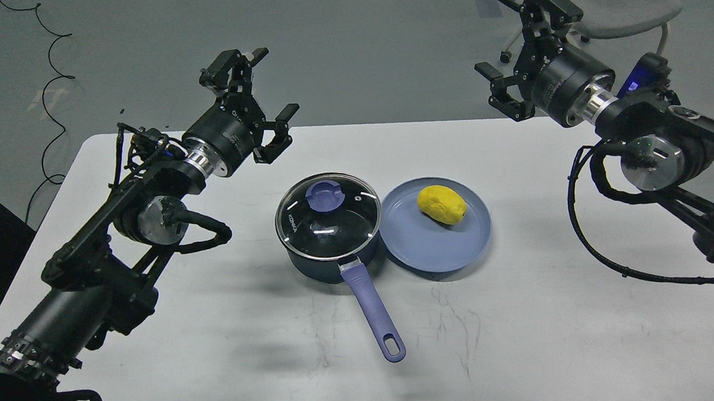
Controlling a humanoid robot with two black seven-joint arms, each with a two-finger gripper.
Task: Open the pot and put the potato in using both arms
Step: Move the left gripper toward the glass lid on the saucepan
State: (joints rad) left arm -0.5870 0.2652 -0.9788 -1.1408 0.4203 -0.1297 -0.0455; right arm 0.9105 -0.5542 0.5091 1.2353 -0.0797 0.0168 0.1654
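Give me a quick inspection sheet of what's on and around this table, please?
Surface: white table, scuffed.
Job's things: pot, glass lid on; potato on blue plate beside it.
Clutter: nothing seen.
Grippers: left gripper and right gripper both open, empty, raised away from the pot.
Cables: black cables across the floor, far left.
Surroundings: grey floor; chair behind.

A white table (pixel 510 334) with scuffed marks carries a lidded pot (pixel 329 248) near its middle, touching a blue plate (pixel 435 245) beside it.
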